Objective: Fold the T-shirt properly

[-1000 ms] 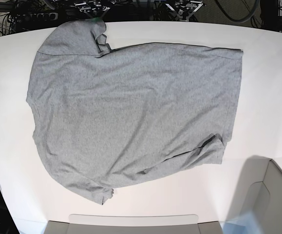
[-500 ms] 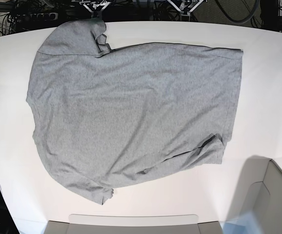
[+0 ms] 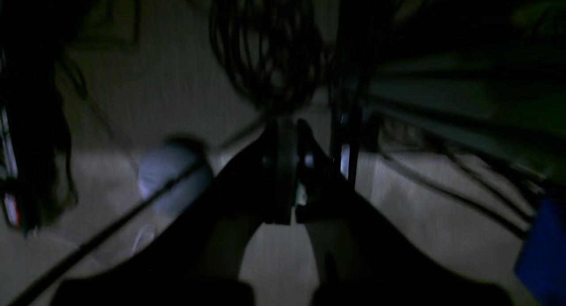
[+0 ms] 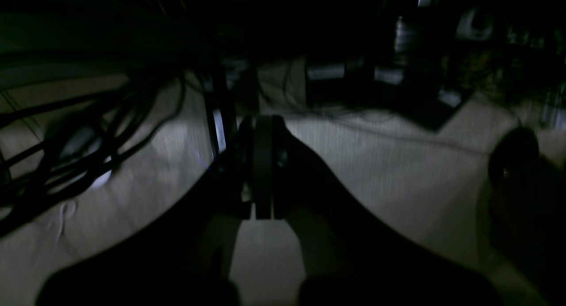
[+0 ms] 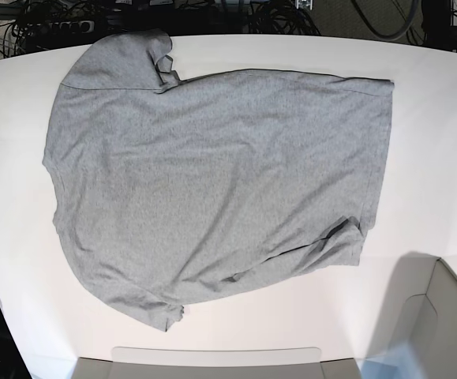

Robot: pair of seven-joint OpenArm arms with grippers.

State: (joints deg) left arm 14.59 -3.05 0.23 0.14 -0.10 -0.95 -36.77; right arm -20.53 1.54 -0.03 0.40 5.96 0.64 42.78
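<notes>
The heather-grey T-shirt (image 5: 212, 174) lies spread flat on the white table (image 5: 433, 134), plain side up, its collar end at the left and its hem at the right. One sleeve is bunched at the top left and the lower right hem corner is rumpled. Only a sliver of my right gripper shows at the top edge of the base view. My left gripper (image 3: 285, 182) is shut and empty, pointing at a dim floor off the table. My right gripper (image 4: 263, 173) is shut and empty too, over dim floor and cables.
A grey bin (image 5: 441, 324) stands at the table's lower right corner and a pale tray edge (image 5: 212, 359) runs along the front. Cables and dark equipment (image 5: 236, 16) lie behind the table's far edge.
The gripper tips that showed at the far table edge have pulled back, the left one out of the base view and the right one almost out of it. The T-shirt has not moved.
</notes>
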